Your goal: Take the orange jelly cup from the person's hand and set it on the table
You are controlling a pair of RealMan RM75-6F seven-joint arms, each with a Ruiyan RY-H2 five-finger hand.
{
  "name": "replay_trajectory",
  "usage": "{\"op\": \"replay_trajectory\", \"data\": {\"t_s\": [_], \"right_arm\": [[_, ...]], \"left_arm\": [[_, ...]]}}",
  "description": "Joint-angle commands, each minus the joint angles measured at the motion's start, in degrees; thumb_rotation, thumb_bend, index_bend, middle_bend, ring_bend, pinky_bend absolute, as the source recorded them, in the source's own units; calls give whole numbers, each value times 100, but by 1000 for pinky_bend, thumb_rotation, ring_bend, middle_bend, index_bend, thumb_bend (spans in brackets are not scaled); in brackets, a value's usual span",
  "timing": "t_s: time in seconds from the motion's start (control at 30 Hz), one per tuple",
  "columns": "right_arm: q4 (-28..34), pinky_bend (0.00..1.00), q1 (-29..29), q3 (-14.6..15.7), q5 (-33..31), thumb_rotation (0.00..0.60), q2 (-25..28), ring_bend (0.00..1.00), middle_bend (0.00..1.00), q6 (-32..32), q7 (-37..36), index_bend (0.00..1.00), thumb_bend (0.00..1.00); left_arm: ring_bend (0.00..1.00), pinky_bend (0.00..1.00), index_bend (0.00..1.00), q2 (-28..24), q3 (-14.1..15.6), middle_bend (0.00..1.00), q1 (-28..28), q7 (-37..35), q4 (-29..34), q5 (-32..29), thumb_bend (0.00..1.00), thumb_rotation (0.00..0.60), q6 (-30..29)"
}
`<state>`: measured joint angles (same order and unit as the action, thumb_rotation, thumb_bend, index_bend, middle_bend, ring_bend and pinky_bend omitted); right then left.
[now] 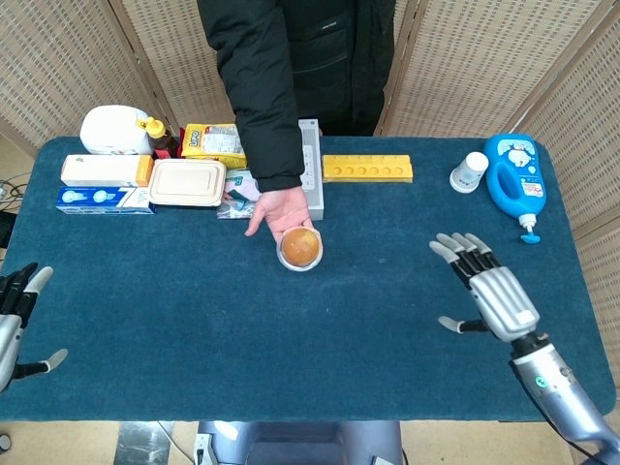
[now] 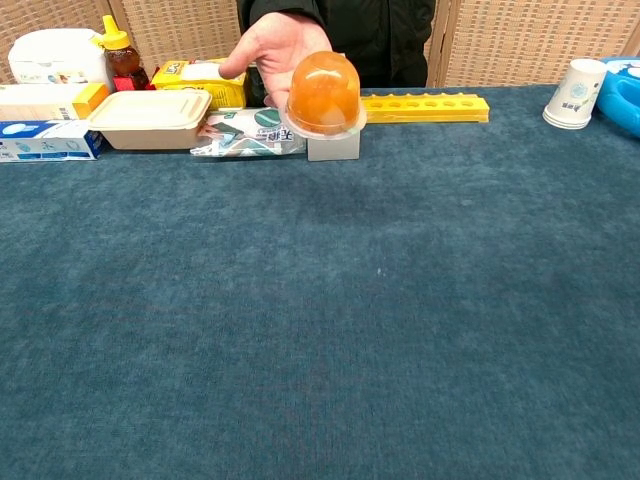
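An orange jelly cup [image 1: 299, 248] [image 2: 323, 94] rests dome-up on the person's open palm [image 1: 278, 210] [image 2: 274, 43], held over the middle of the blue table [image 1: 368, 310]. My right hand [image 1: 487, 289] hovers over the table to the right of the cup, fingers spread and holding nothing, well apart from the cup. At the table's left edge my left hand [image 1: 15, 315] is partly in frame, its fingers apart and nothing in them. Neither hand shows in the chest view.
Along the back stand a white tissue pack [image 1: 114, 129], boxes [image 1: 102, 171], a beige lunch box [image 1: 186, 182], a yellow packet [image 1: 214, 142], a grey strip [image 1: 310, 180], a yellow rack [image 1: 367, 169], a paper cup [image 1: 470, 171] and a blue detergent bottle [image 1: 515, 180].
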<state>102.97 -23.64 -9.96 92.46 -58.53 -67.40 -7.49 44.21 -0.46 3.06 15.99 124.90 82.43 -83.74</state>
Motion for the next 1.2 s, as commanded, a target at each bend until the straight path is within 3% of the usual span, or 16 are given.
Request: {"op": "replay_trajectory", "data": {"t_s": [0.03, 0.17, 0.47, 0.83, 1.03, 1.2], "right_arm": [[139, 0, -965, -556, -480, 600, -363, 0, 39, 1013, 410, 58, 1], [117, 0, -1500, -786, -1148, 600, -703, 0, 43, 1541, 884, 60, 9], [-274, 21, -2500, -1004, -2606, 600, -1482, 5, 60, 2267, 1850, 82, 42], [-634, 94, -3136, -1009, -3658, 600, -1995, 59, 119, 2203, 2445, 141, 81], [-964, 199, -3359, -979, -3930, 600, -2283, 111, 180, 2072, 2564, 208, 124], [-1398, 379, -3419, -978, -3828, 600, -2654, 205, 289, 1735, 2493, 319, 222]], "left_arm": [[0, 14, 0, -26, -50, 0, 55, -54, -7, -135, 21, 600, 68], [0, 14, 0, -46, -81, 0, 120, -86, -23, -244, 20, 600, 158], [0, 14, 0, -90, -108, 0, 170, -151, -34, -366, 20, 600, 214], [0, 14, 0, -142, -123, 0, 217, -236, -58, -443, 21, 600, 271], [0, 14, 0, -150, -132, 0, 244, -259, -66, -491, 20, 600, 300], [0, 14, 0, -153, -135, 0, 260, -256, -66, -525, 21, 600, 312]]}}
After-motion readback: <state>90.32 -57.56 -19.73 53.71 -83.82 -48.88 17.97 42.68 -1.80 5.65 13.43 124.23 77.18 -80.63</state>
